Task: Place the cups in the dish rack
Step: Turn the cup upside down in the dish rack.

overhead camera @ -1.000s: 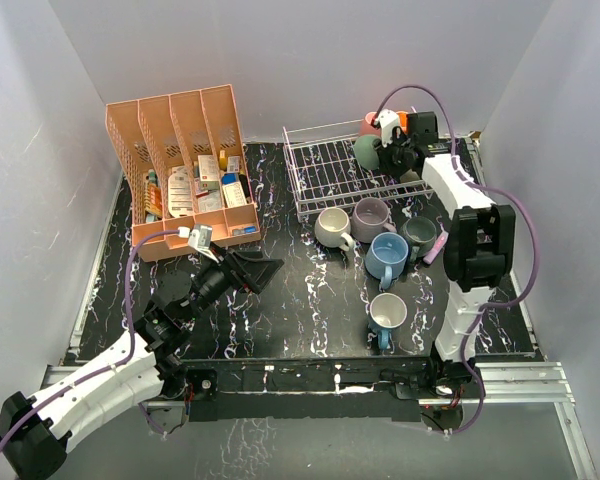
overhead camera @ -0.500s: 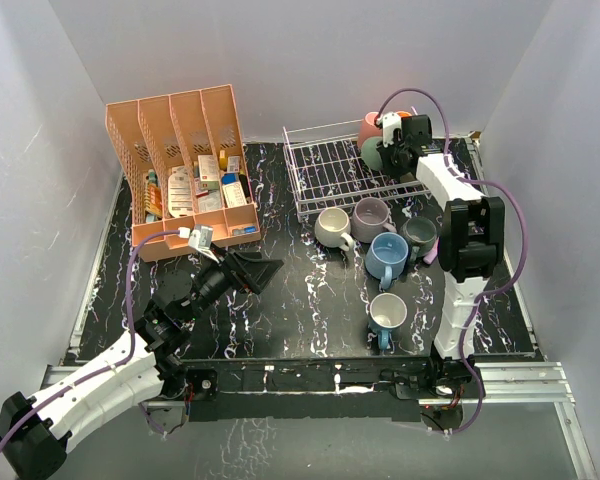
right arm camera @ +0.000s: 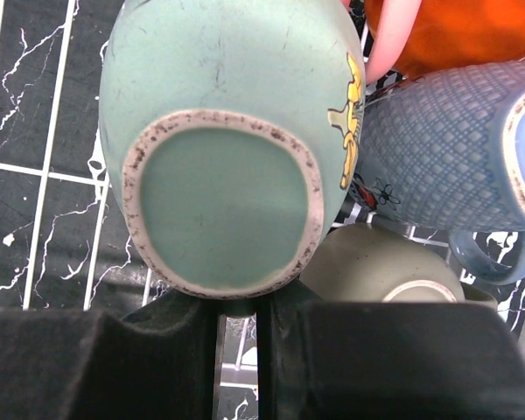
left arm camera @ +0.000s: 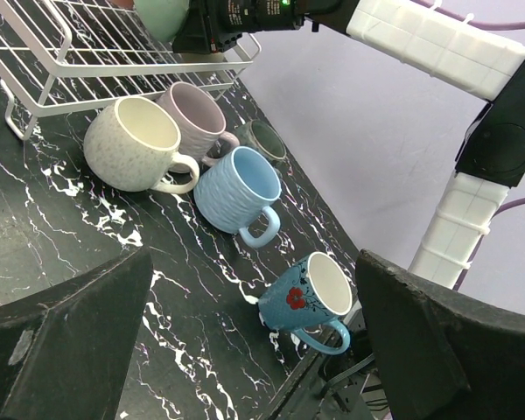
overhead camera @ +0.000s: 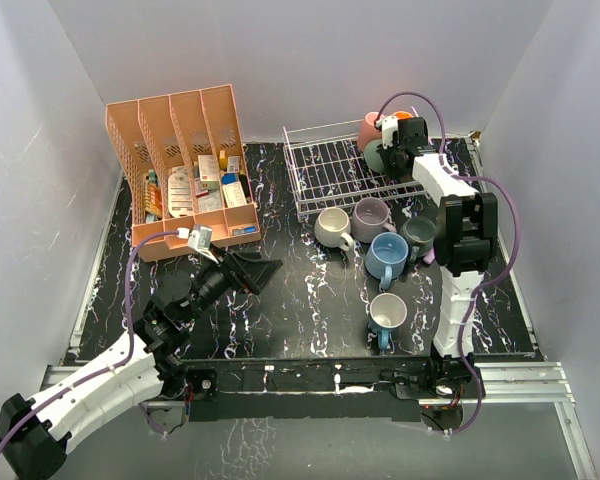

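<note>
My right gripper (overhead camera: 388, 152) (right arm camera: 236, 322) is shut on the handle of a pale green cup (overhead camera: 372, 154) (right arm camera: 220, 166), bottom toward the wrist camera, held over the back right corner of the white wire dish rack (overhead camera: 330, 178) (right arm camera: 35, 168). Pink (overhead camera: 368, 127), orange (right arm camera: 459, 35), blue patterned (right arm camera: 446, 144) and olive (right arm camera: 372, 262) cups crowd that corner. On the table stand cream (left arm camera: 133, 144), lilac (left arm camera: 198, 119), light blue (left arm camera: 234, 187), dark grey (left arm camera: 264, 140) and flowered teal (left arm camera: 303, 296) cups. My left gripper (overhead camera: 257, 272) (left arm camera: 254, 337) hangs open and empty over the table.
A salmon-pink slotted organizer (overhead camera: 178, 165) full of small boxes stands at the back left. The right arm (overhead camera: 464, 232) reaches along the table's right side past the standing cups. Grey walls close in on three sides.
The right gripper has lowered the green cup toward the rack. The left arm has not moved.
</note>
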`<state>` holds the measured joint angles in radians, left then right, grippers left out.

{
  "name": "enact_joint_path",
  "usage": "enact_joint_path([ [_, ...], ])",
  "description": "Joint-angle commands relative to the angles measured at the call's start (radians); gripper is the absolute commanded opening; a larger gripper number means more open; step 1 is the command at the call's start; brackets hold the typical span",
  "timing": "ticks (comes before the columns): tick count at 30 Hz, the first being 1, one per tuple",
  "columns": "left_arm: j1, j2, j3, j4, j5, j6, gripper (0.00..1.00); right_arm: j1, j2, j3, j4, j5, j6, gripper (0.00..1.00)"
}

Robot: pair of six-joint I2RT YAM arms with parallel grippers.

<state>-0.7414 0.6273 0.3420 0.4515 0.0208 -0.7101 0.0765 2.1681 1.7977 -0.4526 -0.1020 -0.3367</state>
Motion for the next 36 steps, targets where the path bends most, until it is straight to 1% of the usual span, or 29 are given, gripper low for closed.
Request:
enact_joint_path([
  [1,0.005,-0.031,0.001,0.005,-0.01,0.009,0.97,-0.003,0.002,0.088,0.066,0.035,0.015,0.15],
  [15,0.005,-0.047,-0.001,-0.008,-0.015,0.006,0.97,-0.004,0.029,0.092,0.065,0.074,0.011,0.2],
  [25,0.005,-0.046,-0.003,-0.007,-0.015,0.006,0.97,-0.004,0.02,0.082,0.064,0.078,0.01,0.3],
  [36,0.005,-0.051,-0.004,-0.008,-0.015,0.004,0.97,-0.005,-0.027,0.049,0.095,0.09,0.025,0.3],
])
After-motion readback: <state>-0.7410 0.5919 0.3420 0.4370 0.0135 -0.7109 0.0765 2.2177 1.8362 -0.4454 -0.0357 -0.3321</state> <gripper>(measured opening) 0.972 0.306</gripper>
